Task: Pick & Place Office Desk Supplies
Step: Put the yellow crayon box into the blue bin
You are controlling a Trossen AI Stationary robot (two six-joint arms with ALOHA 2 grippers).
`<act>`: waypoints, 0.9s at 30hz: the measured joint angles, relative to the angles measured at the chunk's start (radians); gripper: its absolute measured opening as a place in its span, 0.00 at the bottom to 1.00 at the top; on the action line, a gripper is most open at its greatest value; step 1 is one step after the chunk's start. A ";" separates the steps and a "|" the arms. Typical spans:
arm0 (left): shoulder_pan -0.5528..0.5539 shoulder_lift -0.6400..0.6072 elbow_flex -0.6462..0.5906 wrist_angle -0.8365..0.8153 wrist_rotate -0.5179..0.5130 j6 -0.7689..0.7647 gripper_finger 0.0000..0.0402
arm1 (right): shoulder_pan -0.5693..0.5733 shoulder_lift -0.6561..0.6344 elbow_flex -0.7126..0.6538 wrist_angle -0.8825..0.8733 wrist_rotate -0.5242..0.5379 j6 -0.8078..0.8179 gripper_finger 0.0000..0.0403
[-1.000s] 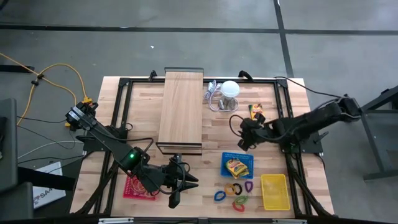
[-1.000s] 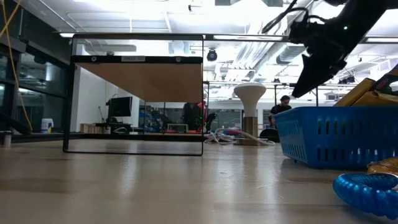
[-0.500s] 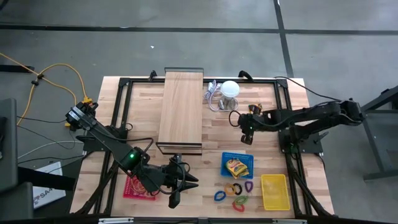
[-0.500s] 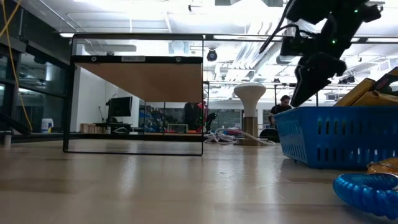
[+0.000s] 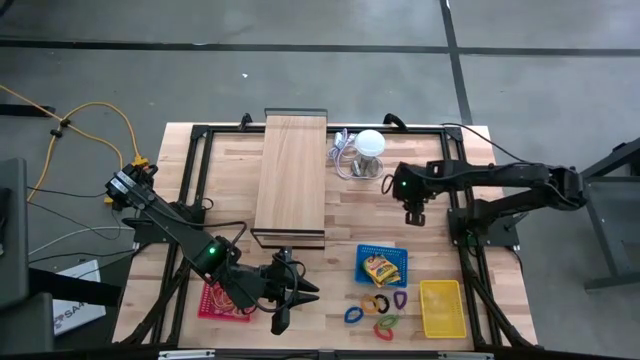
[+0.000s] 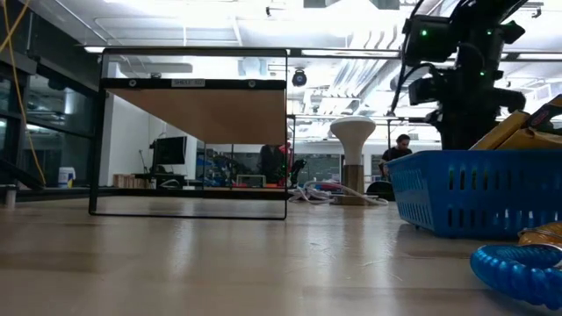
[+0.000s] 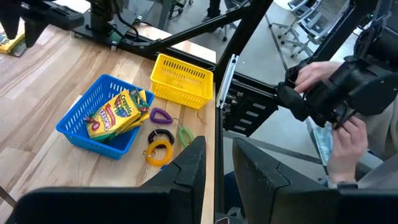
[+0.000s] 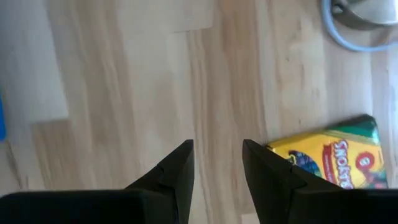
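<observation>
Crayon packs: several yellow-orange packs [image 7: 115,114] are seen lying in the blue basket [image 5: 383,267]; one more pack [image 8: 329,159] is shown flat on the bare wood, just beside the right gripper's fingers.
Loop clips: coloured clips [image 5: 377,308] are spread on the tabletop in front of the blue basket, with a blue one [image 6: 518,269] closest to the low camera.
Yellow basket: it [image 5: 441,307] is placed beside the clips, near the table's front edge.
Right gripper: it [image 8: 217,163] is held above the table near the white round object [image 5: 371,143], fingers parted and nothing between them.
Left gripper: it [image 7: 219,167] is parked at the table's front, beside a red basket [image 5: 214,300], fingers apart and empty.
Wooden board: the board [image 5: 292,171] is raised on a black frame.
Beyond the table: a person's hands [image 7: 348,134] are seen on a dark device.
</observation>
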 joint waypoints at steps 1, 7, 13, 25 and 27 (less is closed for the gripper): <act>0.000 0.000 0.000 0.000 0.000 0.000 0.19 | -0.003 0.000 0.000 -0.006 -0.002 -0.031 0.31; 0.000 0.000 0.000 0.000 0.000 0.000 0.19 | -0.003 0.000 0.000 -0.060 0.035 -0.154 0.31; 0.000 0.000 0.000 0.000 0.000 0.000 0.19 | -0.003 0.000 0.000 -0.080 0.044 -0.153 0.31; 0.000 0.000 0.000 0.000 0.000 0.000 0.19 | -0.004 0.000 -0.017 -0.115 0.084 -0.161 0.31; 0.000 0.000 0.000 0.000 0.000 0.000 0.19 | -0.004 0.000 -0.036 -0.111 0.085 -0.161 0.31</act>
